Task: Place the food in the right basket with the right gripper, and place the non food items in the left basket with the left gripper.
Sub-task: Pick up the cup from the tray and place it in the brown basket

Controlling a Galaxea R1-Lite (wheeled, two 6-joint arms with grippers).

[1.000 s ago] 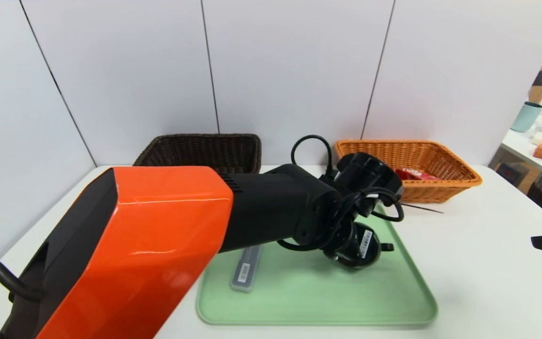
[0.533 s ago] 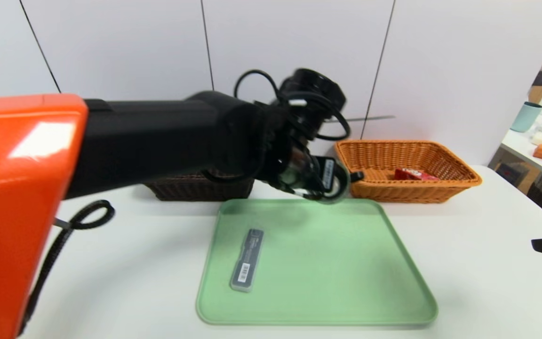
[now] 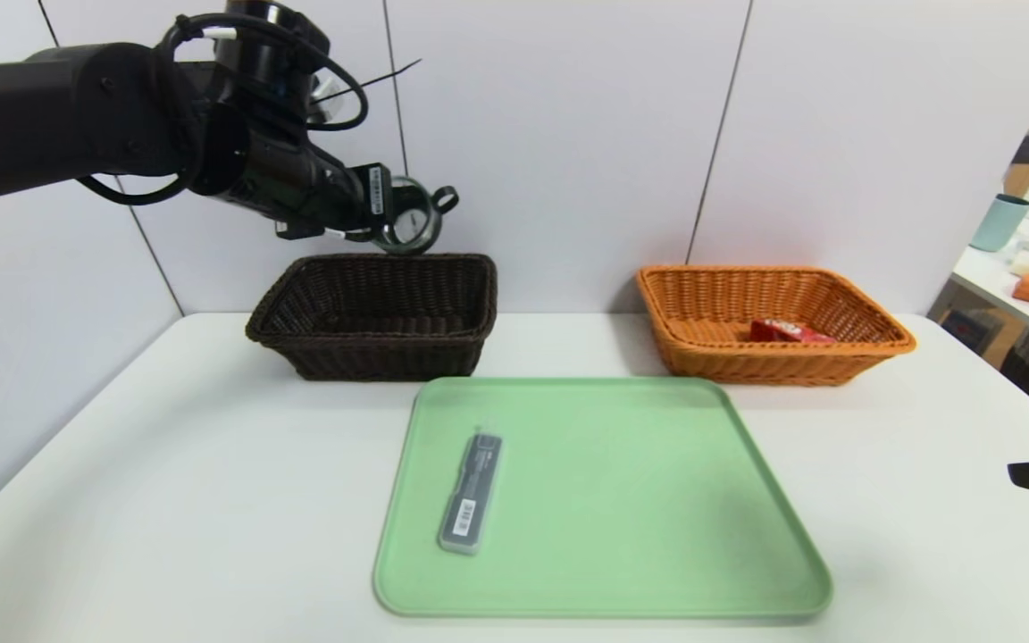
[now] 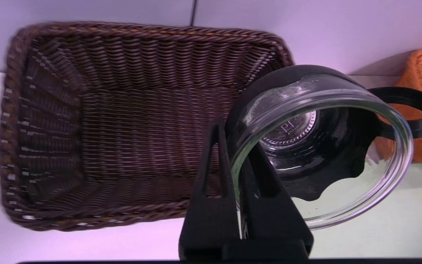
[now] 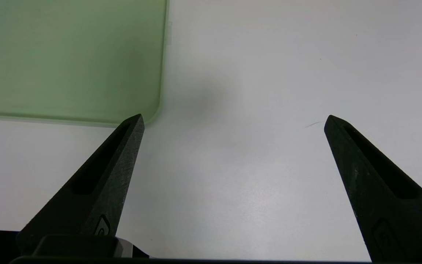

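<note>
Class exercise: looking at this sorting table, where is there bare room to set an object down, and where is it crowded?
Free: the green tray right of the slim case; the dark basket floor, bare below the glass cup in the left pincer; the white table under the open right pincer. Crowded: nowhere really; only the orange basket holds a red packet.

Our head camera overlooks the table [image 3: 166, 464]; wrist cameras look close down, sharing the green tray [image 3: 622, 500] [image 5: 68, 58].
</note>
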